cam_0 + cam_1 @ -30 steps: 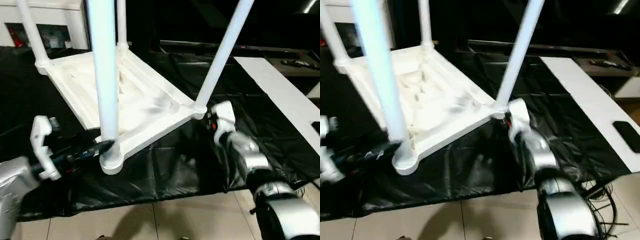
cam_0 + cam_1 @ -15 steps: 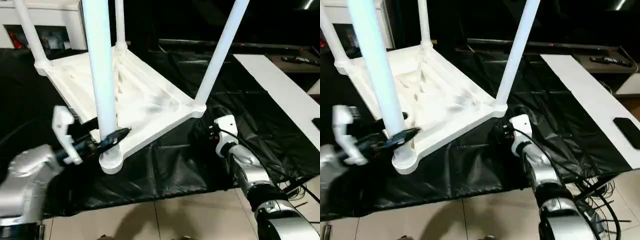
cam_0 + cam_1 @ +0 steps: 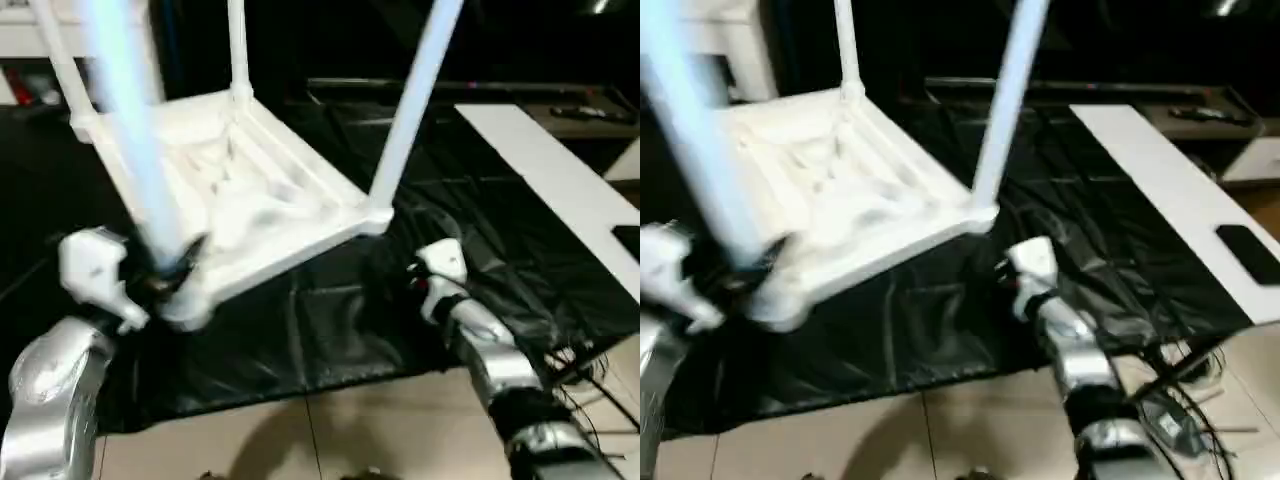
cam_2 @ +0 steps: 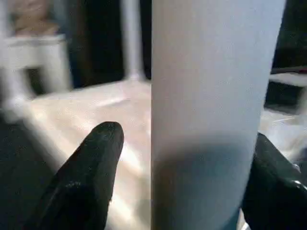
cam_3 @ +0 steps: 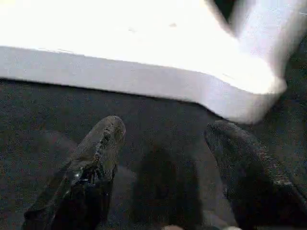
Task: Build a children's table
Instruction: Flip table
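The children's table top (image 3: 250, 190) lies upside down on the black-covered work table (image 3: 330, 320), its ribbed underside facing up. Four white legs stand in its corner sockets. My left gripper (image 4: 186, 134) is open, with one black finger (image 4: 96, 163) on each side of the near-left leg (image 3: 130, 150), low by its socket. A gap shows between that finger and the leg. My right gripper (image 5: 167, 125) is open and holds nothing. It hovers over the black cover just short of the near-right corner (image 5: 249, 91), below the near-right leg (image 3: 410, 110).
A long white board (image 3: 540, 170) lies on the right of the work table, with a dark phone (image 3: 1250, 250) on it. Cables (image 3: 580, 360) hang off the front right edge. Tiled floor (image 3: 330, 440) runs along the near edge. White furniture (image 3: 740, 50) stands behind.
My left gripper has moved in until its fingers straddle the near-left leg. My right gripper has drawn back from the near-right corner. The head camera has shifted.
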You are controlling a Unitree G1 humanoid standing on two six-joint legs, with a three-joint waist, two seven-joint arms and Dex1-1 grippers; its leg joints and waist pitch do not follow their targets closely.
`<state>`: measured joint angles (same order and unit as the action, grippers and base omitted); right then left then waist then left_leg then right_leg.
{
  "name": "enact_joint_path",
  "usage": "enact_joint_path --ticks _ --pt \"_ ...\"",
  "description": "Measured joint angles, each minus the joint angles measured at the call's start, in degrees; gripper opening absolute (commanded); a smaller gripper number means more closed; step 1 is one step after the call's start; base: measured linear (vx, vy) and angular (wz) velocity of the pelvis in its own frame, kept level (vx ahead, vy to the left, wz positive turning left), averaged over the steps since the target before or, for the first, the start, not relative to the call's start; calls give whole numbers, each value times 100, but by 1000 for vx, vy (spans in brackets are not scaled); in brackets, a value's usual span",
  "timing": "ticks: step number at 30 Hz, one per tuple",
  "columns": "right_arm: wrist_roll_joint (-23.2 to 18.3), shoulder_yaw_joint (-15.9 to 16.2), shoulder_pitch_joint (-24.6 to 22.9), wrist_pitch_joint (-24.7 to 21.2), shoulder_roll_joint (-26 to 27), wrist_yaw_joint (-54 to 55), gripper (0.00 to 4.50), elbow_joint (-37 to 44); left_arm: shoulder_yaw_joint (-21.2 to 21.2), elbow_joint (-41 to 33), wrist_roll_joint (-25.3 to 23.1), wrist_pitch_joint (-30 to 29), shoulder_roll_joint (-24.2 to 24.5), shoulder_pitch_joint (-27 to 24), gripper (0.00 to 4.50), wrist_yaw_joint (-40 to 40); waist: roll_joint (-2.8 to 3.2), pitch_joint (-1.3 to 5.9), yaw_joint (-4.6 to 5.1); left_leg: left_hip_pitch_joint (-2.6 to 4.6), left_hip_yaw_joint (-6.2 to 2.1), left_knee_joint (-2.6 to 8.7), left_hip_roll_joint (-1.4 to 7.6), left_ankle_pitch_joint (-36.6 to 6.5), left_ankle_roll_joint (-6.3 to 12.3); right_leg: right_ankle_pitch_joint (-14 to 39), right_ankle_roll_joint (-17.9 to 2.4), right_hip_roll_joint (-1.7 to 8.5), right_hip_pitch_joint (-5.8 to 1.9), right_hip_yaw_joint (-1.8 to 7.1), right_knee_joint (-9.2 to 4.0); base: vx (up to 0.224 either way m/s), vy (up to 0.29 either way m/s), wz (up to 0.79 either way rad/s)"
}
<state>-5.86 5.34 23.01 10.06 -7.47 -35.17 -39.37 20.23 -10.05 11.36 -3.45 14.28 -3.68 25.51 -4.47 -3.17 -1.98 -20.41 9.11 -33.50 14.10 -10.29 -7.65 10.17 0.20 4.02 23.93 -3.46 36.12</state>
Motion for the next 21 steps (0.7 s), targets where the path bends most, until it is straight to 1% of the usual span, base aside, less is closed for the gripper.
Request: enact_joint_path --ticks 1,3,5,7,9,12,14,17,18,21 --pt "-67 74 -36 -7 29 -145 313 107 12 -1 -34 -42 -11 -74 352 -87 -2 1 -11 1 -5 -2 0 0 0 0 0 0 3 -2 -1 0 0 0" --pt "-212 212 -71 -89 95 -465 313 373 7 17 -185 -200 -40 -174 352 -276 -27 6 -30 -11 -11 -3 0 0 0 0 0 0 5 -6 -5 0 0 0" --pt "-311 270 -66 -135 148 -614 313 550 -19 73 -289 -287 -49 -165 352 -406 -47 18 -68 -4 -20 -5 0 0 0 0 0 0 4 -11 -12 0 0 0" --pt "-338 349 -17 -274 212 -729 313 612 -45 324 -442 -478 -50 80 352 -713 -60 27 -115 -1 -22 -5 -1 0 0 0 -1 -1 -2 -11 -13 0 0 0" --pt "-336 430 -14 -367 305 -786 313 633 -32 514 -511 -545 -47 240 352 -908 -71 34 -124 -2 -26 -7 -1 0 0 -1 -1 -3 -2 -11 -13 0 0 0" --pt "-337 421 -14 -408 331 -798 313 642 -34 751 -537 -494 -78 390 318 -1002 -76 35 -151 -5 -28 -6 -3 0 0 -1 -1 -3 -1 -10 -16 0 0 0" --pt "-354 421 -15 -493 364 -850 313 690 -26 836 -530 -463 -127 490 313 -1107 -78 37 -150 -6 -29 -5 -3 0 0 -1 -2 -4 -2 -10 -16 0 0 0" --pt "-436 421 -19 -555 383 -915 313 771 -25 888 -522 -457 -133 598 279 -1216 -79 37 -150 -9 -30 -5 -2 0 0 -2 -3 -4 0 -10 -17 0 0 0" --pt "-497 421 -19 -587 389 -930 331 795 -25 881 -518 -466 -156 628 277 -1249 -78 36 -146 -9 -30 -6 -3 0 0 -3 -6 -4 0 -10 -18 0 0 0" --pt "-577 422 -43 -670 402 -1059 342 953 -17 877 -422 -503 -283 647 269 -1357 -78 36 -140 -10 -29 -5 -3 0 0 -7 -12 -5 1 -9 -21 0 0 0"
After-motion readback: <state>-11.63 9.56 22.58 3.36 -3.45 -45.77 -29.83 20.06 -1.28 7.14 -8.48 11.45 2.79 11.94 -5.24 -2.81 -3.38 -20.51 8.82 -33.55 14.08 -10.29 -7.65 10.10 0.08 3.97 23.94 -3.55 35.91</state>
